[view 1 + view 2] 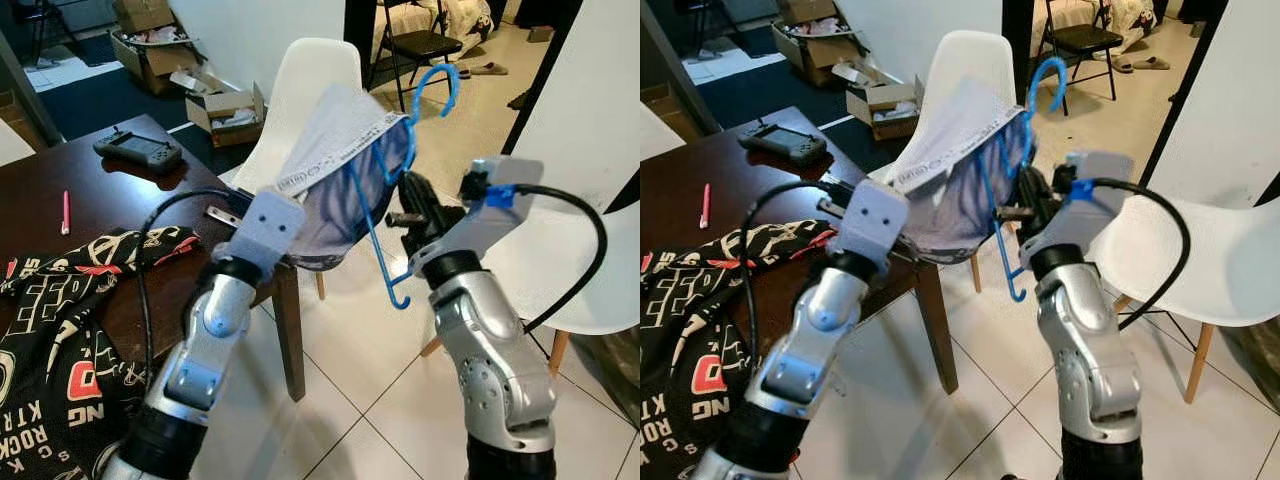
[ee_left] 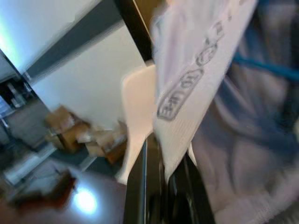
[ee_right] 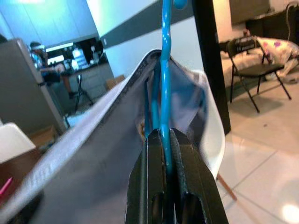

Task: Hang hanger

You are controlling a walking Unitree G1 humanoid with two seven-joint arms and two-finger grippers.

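Note:
A blue wire hanger (image 1: 405,150) is held up in front of a white chair (image 1: 310,75), its hook pointing up. My right gripper (image 1: 410,190) is shut on the hanger's wire (image 3: 163,135), just below the hook. A grey-blue garment with a white lettered waistband (image 1: 335,150) drapes over the hanger. My left gripper (image 2: 163,168) is shut on the waistband's edge (image 2: 187,93), holding the garment out toward the left above the table corner.
A dark wooden table (image 1: 110,200) at the left carries a black printed cloth (image 1: 60,320), a pink pen (image 1: 66,212) and a handheld console (image 1: 140,150). Another white chair (image 1: 590,270) stands at the right. Cardboard boxes (image 1: 225,110) lie behind on the floor.

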